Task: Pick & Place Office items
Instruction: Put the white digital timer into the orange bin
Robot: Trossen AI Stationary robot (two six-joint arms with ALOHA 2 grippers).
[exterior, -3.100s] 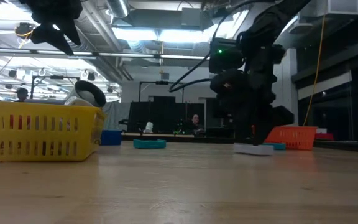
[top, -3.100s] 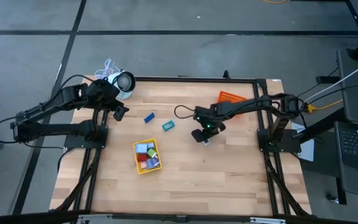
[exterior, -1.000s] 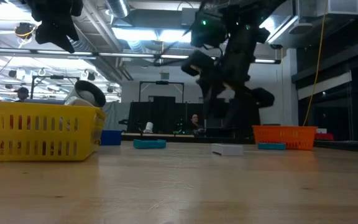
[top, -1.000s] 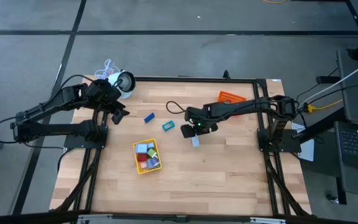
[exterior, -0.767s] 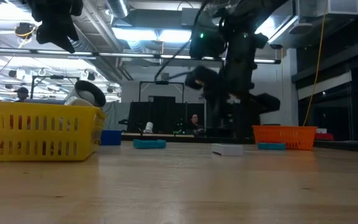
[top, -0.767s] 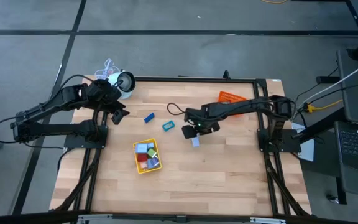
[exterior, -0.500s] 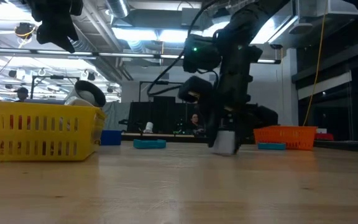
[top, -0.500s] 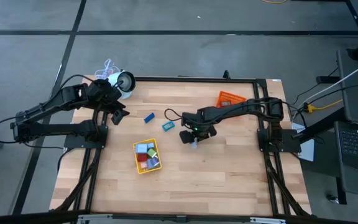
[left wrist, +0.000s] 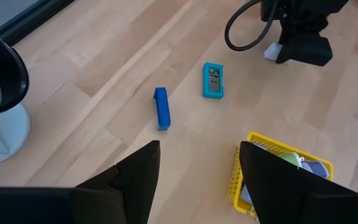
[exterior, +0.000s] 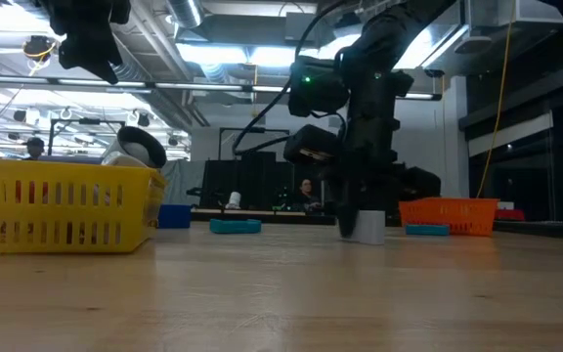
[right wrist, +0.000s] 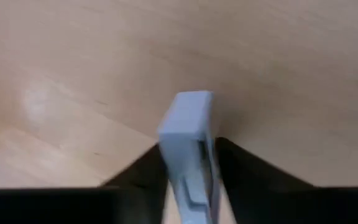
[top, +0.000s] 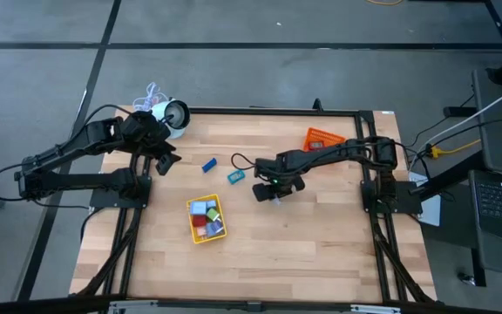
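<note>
My right gripper (top: 273, 194) is low over the middle of the table, shut on a pale grey-blue block (right wrist: 188, 115), which also shows in the low view (exterior: 368, 228). A blue block (top: 208, 164) stands on its long edge and a teal clock-like piece (top: 236, 176) lies flat on the wood left of it. Several coloured pieces sit in the yellow tray (top: 219, 228). My left gripper (left wrist: 199, 149) hangs open, high above the table's far left part (top: 166, 160), touching nothing. My right gripper pinches the pale block between its two fingers (right wrist: 225, 158), one on each broad face. The fingers come from above, pointing down, and the block's end (right wrist: 190, 99) sticks out past the fingertips. The block stands on edge, its lower end (exterior: 368, 239) at the table; whether it is lifted clear I cannot tell.
An orange tray (top: 322, 138) sits at the far right edge. A white round device (top: 172, 116) with a cord stands at the far left corner. The yellow tray (exterior: 62, 205) stands near the low camera. Bare wood spreads across the near half.
My right gripper has moved a little way, mostly left, and taken hold of the pale block. The block lay flat on the table a second ago; it now stands on edge between the fingers.
</note>
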